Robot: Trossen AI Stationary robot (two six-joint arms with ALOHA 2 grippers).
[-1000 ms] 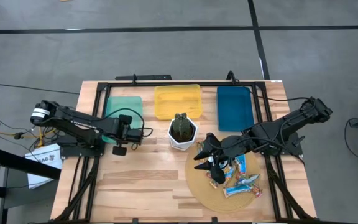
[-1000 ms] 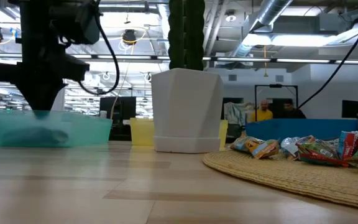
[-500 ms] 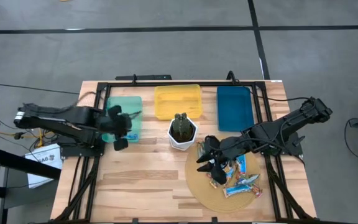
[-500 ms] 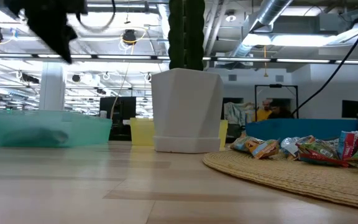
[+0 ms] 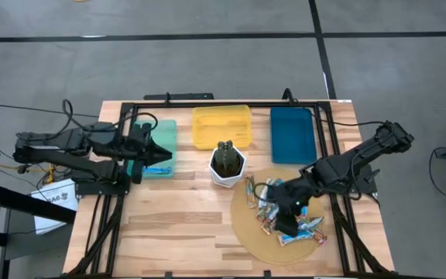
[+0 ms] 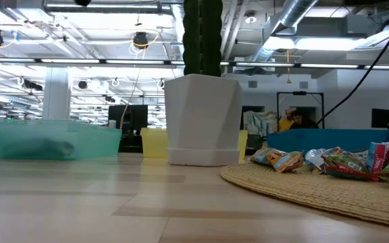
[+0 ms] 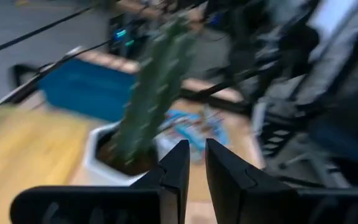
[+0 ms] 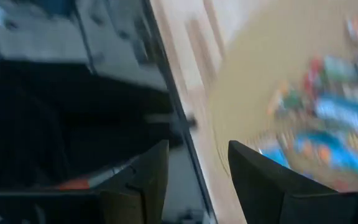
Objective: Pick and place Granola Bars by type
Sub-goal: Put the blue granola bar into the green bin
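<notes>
Right end effector [image 5: 283, 218]: over the round woven mat [image 5: 246, 232], among the Granola Bars [image 5: 304, 225], on the side of the white pot [image 5: 227, 167] away from the trays. Fingers [image 8: 135, 180] spread w/ a clear gap in right wrist view, nothing between them; blurred mat and bars beyond. Right arm runs from the mat out to the surface's right edge.

Left end effector [image 5: 161, 153]: above the green tray [image 5: 161, 132], left of the pot, pointing toward it. Fingers [image 7: 179, 168] nearly together, narrow slit only, nothing held. Left wrist view looks past them at the cactus [image 7: 154, 93] in the pot, w/ bars and blue tray [image 7: 86, 87] behind. Left arm extends to the surface's left edge.

Granola Bars: loose pile on the mat, just right of and nearer the front than the pot; blue, orange and silver wrappers. Low view shows them right of the pot, lying on the mat.

Trays: behind the pot, along the far side of the surface [image 5: 169, 225] – green left, yellow tray [image 5: 221, 124] centre, blue right. A dim shape lies in the green tray in low view; cannot tell what
</notes>
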